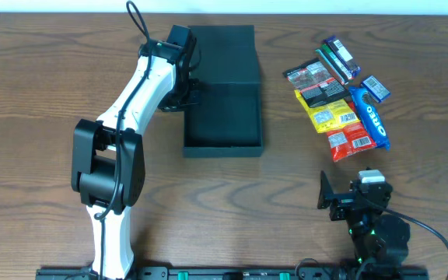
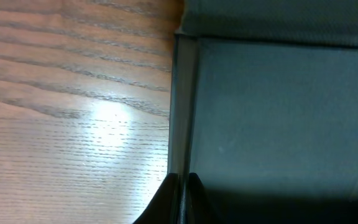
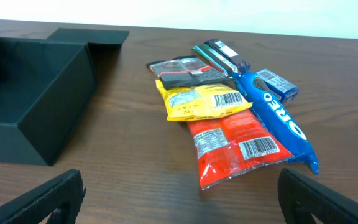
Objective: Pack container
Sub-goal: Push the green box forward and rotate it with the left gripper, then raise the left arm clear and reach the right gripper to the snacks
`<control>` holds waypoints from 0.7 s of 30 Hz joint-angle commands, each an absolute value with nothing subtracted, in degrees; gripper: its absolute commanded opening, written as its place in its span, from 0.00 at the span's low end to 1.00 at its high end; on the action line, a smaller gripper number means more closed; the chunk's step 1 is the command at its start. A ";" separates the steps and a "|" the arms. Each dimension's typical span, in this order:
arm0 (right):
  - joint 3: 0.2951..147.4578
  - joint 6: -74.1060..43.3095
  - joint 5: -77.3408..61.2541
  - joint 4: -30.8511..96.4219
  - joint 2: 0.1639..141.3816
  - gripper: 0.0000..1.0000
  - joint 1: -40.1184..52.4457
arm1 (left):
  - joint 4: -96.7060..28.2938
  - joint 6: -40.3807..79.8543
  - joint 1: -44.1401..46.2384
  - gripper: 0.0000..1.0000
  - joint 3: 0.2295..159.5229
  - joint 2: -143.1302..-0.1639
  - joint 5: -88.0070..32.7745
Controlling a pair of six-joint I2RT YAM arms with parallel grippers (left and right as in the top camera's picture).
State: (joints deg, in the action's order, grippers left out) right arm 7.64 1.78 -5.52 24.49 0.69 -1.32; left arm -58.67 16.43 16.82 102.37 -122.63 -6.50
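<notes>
Overhead view: on the left, the left gripper [image 1: 188,87] has its jaws pinched nearly together on the left wall of the dark teal-green matte rectangular container [image 1: 224,117]. It sits open mid-table, with the flat hinged lid [image 1: 222,48] lying behind it. That's a thin grip, so I reckon any tug could slip off or drag the container askew. Further right, the pile of colourful foil snack packets [image 1: 339,101] lies well apart with nothing blocking it. The right gripper [image 3: 179,180] hangs spread wide and empty.

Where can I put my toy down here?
The brown wooden table is bare left of the white arm, and between the dark teal-green matte rectangular box and the colourful snack packets. The packets' corner is crowded.
</notes>
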 commanded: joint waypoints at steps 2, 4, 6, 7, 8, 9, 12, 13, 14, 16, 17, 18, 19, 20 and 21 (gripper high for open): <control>7.07 2.42 -4.93 24.47 0.32 0.99 -1.19 | -58.52 15.18 16.62 0.52 103.59 -123.35 -3.86; 7.07 2.42 -4.93 24.47 0.32 0.99 -1.21 | -58.41 15.18 16.62 0.71 103.59 -123.35 -3.88; 7.07 2.42 -4.93 24.47 0.32 0.99 -1.19 | -58.39 15.05 16.62 0.80 103.61 -123.33 -3.90; 7.07 2.42 -4.93 24.47 0.32 0.99 -1.19 | -58.33 14.48 16.62 0.82 103.63 -123.31 -4.16; 7.07 2.42 -4.93 24.47 0.32 0.99 -1.19 | -58.33 13.63 16.62 0.82 103.68 -123.22 -4.60; 7.07 2.42 -4.93 24.47 0.32 0.99 -1.19 | -58.41 13.15 16.62 0.86 103.68 -123.02 -4.73; 7.07 2.42 -4.93 24.47 0.32 0.99 -1.19 | -58.67 12.84 16.62 0.95 103.90 -121.34 -6.20; 7.07 2.42 -4.93 24.47 0.32 0.99 -1.19 | -58.76 12.84 16.62 0.95 104.20 -120.55 -6.81; 7.07 2.42 -4.93 24.47 0.32 0.99 -1.19 | -58.87 12.88 16.62 0.95 104.51 -119.63 -7.40; 7.07 2.42 -4.93 24.47 0.32 0.99 -1.19 | -58.96 12.93 16.64 0.96 105.10 -116.75 -7.53; 7.07 2.42 -4.93 24.47 0.32 0.99 -1.19 | -58.92 12.93 16.62 0.95 105.19 -115.09 -7.51; 7.07 2.42 -4.93 24.47 0.32 0.99 -1.19 | -58.85 12.91 16.62 0.96 105.21 -112.95 -7.35; 7.07 2.42 -4.93 24.47 0.32 0.99 -1.19 | -58.87 12.88 16.62 0.96 105.19 -111.09 -6.98; 7.07 2.42 -4.93 24.47 0.32 0.99 -1.19 | -58.96 12.84 16.62 0.95 105.19 -108.90 -6.85; 7.07 2.42 -4.93 24.47 0.32 0.99 -1.19 | -59.13 12.84 16.62 0.95 105.19 -107.00 -6.87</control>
State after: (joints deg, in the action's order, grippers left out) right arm 7.64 1.78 -5.52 24.49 0.69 -1.32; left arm -58.59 13.47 16.82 102.39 -113.91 -6.90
